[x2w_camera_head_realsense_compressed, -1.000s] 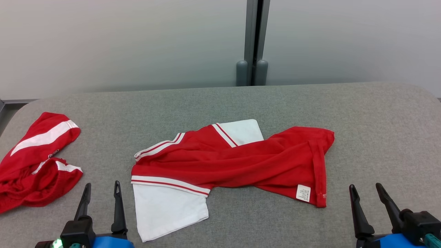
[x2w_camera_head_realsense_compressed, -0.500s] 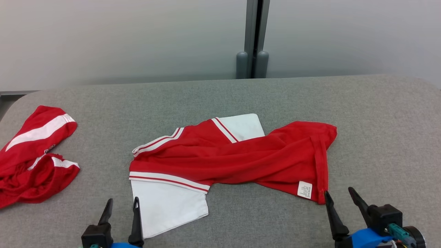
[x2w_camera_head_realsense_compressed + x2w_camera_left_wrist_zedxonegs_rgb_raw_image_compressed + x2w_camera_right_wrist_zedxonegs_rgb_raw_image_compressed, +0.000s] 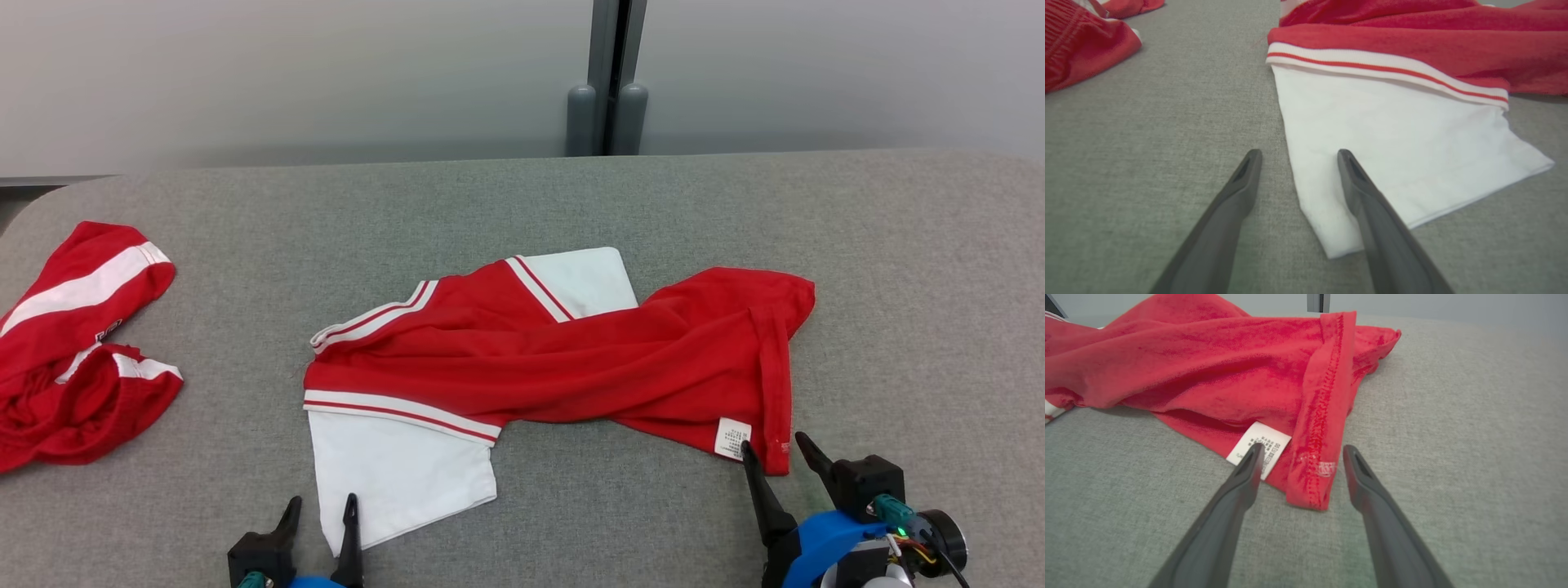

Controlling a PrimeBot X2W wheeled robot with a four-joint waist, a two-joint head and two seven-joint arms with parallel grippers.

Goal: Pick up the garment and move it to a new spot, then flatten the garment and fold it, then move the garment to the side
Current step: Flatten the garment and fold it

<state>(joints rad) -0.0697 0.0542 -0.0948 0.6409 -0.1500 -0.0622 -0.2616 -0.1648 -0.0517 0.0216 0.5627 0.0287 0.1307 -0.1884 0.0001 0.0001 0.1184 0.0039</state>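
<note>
Left claw (image 3: 322,500) spread, astride the white near edge of the garment (image 3: 571,359); right claw (image 3: 772,441) spread, astride its red hem corner. It lies crumpled on the grey tabletop (image 3: 898,286).

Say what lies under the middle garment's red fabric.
A near white panel and a far white panel poke out beneath the red fabric; how far they run underneath is covered.
</note>
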